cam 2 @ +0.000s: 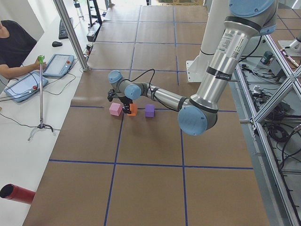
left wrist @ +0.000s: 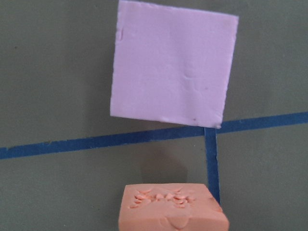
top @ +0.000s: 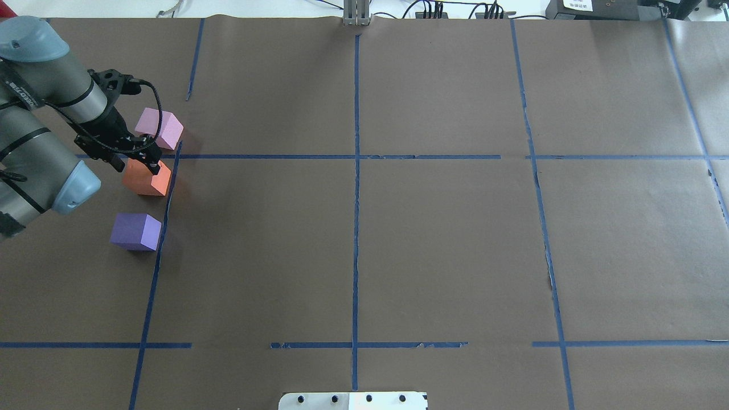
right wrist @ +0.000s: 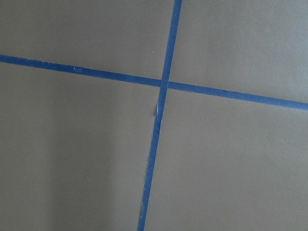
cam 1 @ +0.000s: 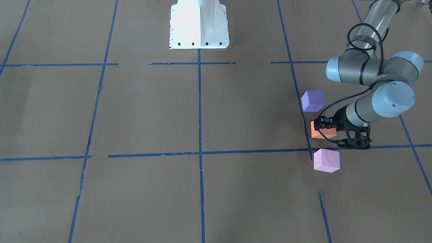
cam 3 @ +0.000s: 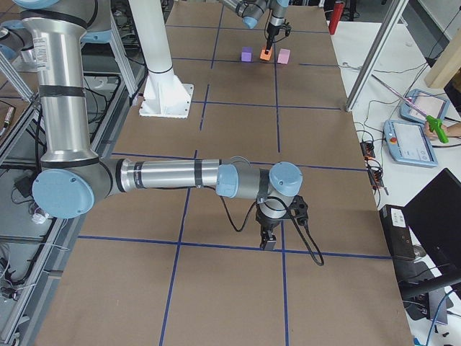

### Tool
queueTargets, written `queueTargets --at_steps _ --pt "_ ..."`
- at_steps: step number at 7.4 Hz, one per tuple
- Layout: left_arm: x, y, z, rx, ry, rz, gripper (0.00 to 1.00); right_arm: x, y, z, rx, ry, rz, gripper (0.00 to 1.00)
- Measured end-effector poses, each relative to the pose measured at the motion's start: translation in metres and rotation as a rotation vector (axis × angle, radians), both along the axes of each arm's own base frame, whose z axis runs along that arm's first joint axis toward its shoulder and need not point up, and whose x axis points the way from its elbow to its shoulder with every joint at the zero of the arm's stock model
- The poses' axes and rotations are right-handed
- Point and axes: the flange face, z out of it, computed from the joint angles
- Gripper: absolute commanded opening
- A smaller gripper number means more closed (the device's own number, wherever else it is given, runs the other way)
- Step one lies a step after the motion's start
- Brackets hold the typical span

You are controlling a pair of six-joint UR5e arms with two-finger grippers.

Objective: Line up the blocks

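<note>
Blocks (cam 2: pixel 133 110) stand in a row on the robot's left side, along a blue tape line (top: pixel 161 228). Nearest the base I see the violet-blue block (top: pixel 136 232), standing free. Next is the orange block (top: pixel 149 181), with the left gripper (cam 1: pixel 322 125) opening over it. Farthest is the pink-lilac block (top: pixel 159 128), also free. The right gripper (cam 3: pixel 269 241) hangs well apart from them, and I cannot tell its jaw state.

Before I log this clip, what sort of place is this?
Likely a robotics lab: a paper-covered table gridded with blue tape, an operator seated beside control tablets, aluminium framing.
</note>
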Motion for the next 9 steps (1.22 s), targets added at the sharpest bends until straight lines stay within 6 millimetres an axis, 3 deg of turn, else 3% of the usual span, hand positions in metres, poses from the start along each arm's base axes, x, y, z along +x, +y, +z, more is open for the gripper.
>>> queueTargets --at_steps 4,6,9 --pt "0.0 0.001 -0.002 -0.006 0.014 0.007 1.0 0.0 0.0 0.0 0.0 0.0 0.0 1.0" --pt "-0.016 -0.006 -0.01 0.008 0.021 -0.015 1.0 0.0 0.0 0.0 0.0 0.0 0.0 1.0" --pt "-0.114 -0.029 -0.052 0.066 0.016 -0.106 1.0 0.0 0.0 0.0 0.0 0.0 0.0 1.0"
